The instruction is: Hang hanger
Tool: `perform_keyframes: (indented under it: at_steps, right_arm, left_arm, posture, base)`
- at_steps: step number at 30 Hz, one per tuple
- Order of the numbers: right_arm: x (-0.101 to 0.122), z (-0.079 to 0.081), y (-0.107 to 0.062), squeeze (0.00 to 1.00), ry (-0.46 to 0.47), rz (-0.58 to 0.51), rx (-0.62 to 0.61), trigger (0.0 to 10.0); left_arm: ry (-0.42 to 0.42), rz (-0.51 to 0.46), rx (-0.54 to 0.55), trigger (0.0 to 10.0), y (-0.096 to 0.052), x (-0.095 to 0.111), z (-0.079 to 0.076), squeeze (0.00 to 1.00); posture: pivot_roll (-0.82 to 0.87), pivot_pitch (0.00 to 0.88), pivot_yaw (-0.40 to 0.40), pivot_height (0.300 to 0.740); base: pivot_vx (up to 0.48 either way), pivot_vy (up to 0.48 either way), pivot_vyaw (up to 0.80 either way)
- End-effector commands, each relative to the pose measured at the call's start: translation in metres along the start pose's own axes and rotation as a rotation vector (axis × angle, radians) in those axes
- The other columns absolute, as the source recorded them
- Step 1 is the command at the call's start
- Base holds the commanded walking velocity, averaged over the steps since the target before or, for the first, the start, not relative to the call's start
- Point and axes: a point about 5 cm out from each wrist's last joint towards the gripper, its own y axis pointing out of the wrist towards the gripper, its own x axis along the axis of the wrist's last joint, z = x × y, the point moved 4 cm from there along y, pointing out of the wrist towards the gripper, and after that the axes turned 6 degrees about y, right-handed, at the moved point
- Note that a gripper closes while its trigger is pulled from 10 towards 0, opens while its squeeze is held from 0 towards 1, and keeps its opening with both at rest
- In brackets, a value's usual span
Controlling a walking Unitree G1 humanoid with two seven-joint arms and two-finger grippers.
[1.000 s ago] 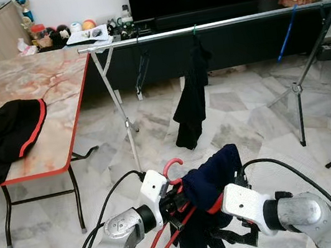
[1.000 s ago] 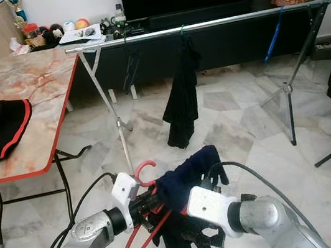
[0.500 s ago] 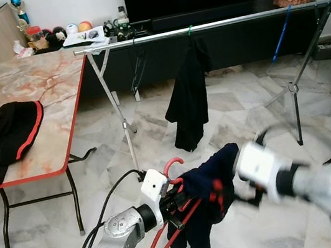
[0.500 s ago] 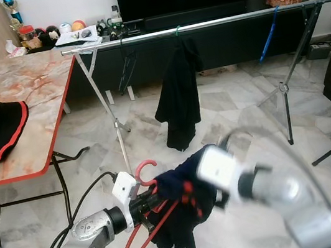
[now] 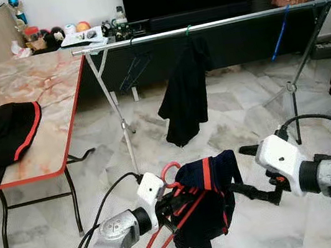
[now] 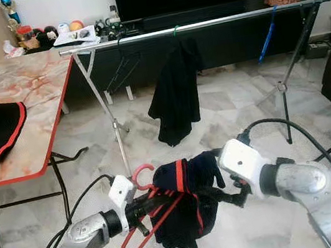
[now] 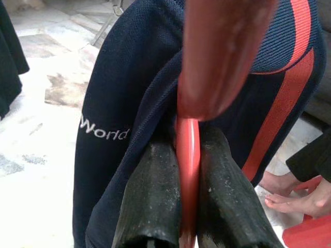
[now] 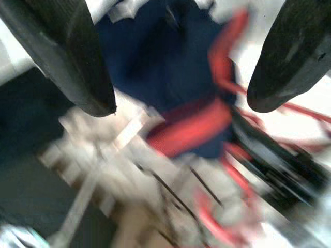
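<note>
**Hanger partly loaded and gripped, rail not yet reached**

The left end effector [image 5: 166, 207] is clamped on the red hanger [image 5: 171, 239] just below its hook, with the navy garment [image 5: 208, 202] draped over it. The right end effector [image 5: 252, 193], at 3 o'clock of the garment, stands with fingers spread, gripping nothing. The rail [image 5: 213, 24] lies well apart at 12 o'clock, already carrying a black garment [image 5: 185, 99]. Judging by this, dressing the hanger looks only partly done; carrying and hooking also remain. The far hanger shoulder is hidden under cloth, and the right wrist view is blurred.
</note>
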Motion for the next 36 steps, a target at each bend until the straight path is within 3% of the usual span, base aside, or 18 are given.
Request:
perform_keyframes:
  at_steps: [1,2,4,6,16,21,29,36]
  right_arm:
    - [0.009,0.012,0.000,0.00,-0.024,-0.043,0.068,10.0]
    - [0.007,0.009,-0.001,0.00,-0.040,-0.037,0.055,10.0]
    - [-0.001,-0.013,-0.007,0.00,-0.071,0.009,-0.038,10.0]
    - [-0.007,-0.020,-0.011,0.00,-0.086,0.043,-0.052,10.0]
    - [-0.032,-0.027,-0.031,0.00,-0.084,0.149,0.013,10.0]
    - [-0.056,-0.026,-0.041,0.00,-0.054,0.234,0.095,10.0]
    - [-0.061,-0.031,-0.044,0.00,-0.063,0.258,0.154,10.0]
    - [-0.058,-0.039,-0.033,0.00,-0.087,0.237,0.173,10.0]
  left_arm:
    - [0.020,-0.025,-0.009,10.0,-0.001,0.005,0.000,0.00]
    - [0.020,-0.027,-0.011,10.0,-0.001,0.005,0.000,0.00]
    - [0.022,-0.035,-0.028,10.0,-0.002,0.007,-0.001,0.00]
    - [0.029,-0.033,-0.046,10.0,-0.002,0.007,-0.003,0.00]
    - [0.118,-0.067,-0.103,10.0,-0.011,0.014,-0.004,0.00]
    - [0.172,-0.078,-0.213,10.0,-0.016,0.016,-0.017,0.00]
    - [0.233,-0.049,-0.272,10.0,-0.020,0.011,-0.024,0.00]
    - [0.263,-0.039,-0.314,10.0,-0.024,0.010,-0.027,0.00]
  posture:
    - [0.03,0.090,0.022,0.740]
    - [0.03,0.090,0.023,0.740]
    - [0.03,0.089,0.023,0.740]
    - [0.02,0.090,0.022,0.740]
    - [0.02,0.090,0.016,0.740]
    - [0.02,0.090,0.012,0.740]
    - [0.02,0.090,0.011,0.740]
    - [0.02,0.082,0.008,0.740]
  base:
    - [0.000,0.000,0.00]
    - [0.000,0.000,0.00]
    - [0.000,0.000,0.00]
    - [0.000,0.000,0.00]
    - [0.000,0.000,0.00]
    - [0.000,0.000,0.00]
    - [0.000,0.000,0.00]
    - [0.000,0.000,0.00]
